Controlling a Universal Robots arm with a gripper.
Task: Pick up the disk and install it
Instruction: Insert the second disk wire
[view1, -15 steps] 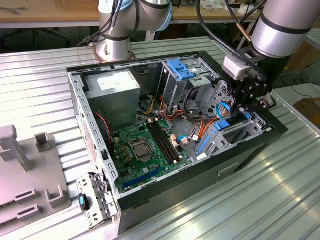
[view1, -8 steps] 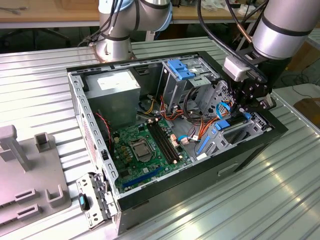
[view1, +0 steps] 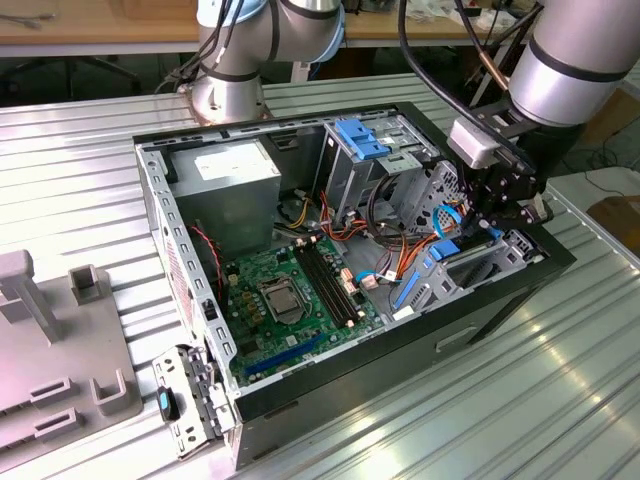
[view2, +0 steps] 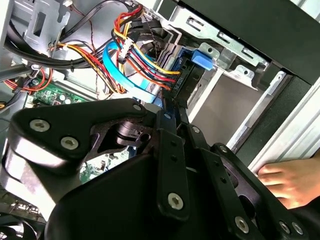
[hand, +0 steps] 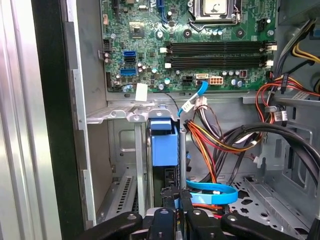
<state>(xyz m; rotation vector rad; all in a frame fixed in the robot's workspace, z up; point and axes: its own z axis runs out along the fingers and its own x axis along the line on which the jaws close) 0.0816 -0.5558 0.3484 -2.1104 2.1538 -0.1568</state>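
The disk (hand: 164, 145) stands on edge in a metal bay at the front corner of the open computer case (view1: 300, 385), its bright blue carrier (view2: 202, 59) facing out. My gripper (hand: 176, 192) reaches down into that bay, and its two narrow black fingers (view2: 170, 116) are shut on the disk's thin edge. In the exterior view the gripper (view1: 487, 228) hangs over the case's right end, just above the blue rail of the disk (view1: 447, 250). The arm hides most of the grey drive body.
Bundled red, orange and yellow wires (hand: 210, 145) and a light blue flat cable (hand: 210, 192) lie close beside the bay. The green motherboard (view1: 285, 295) covers part of the case floor. A fixed blue bracket (view1: 360, 138) tops the tall drive cage. A person's hand (view2: 290, 185) rests outside the case wall.
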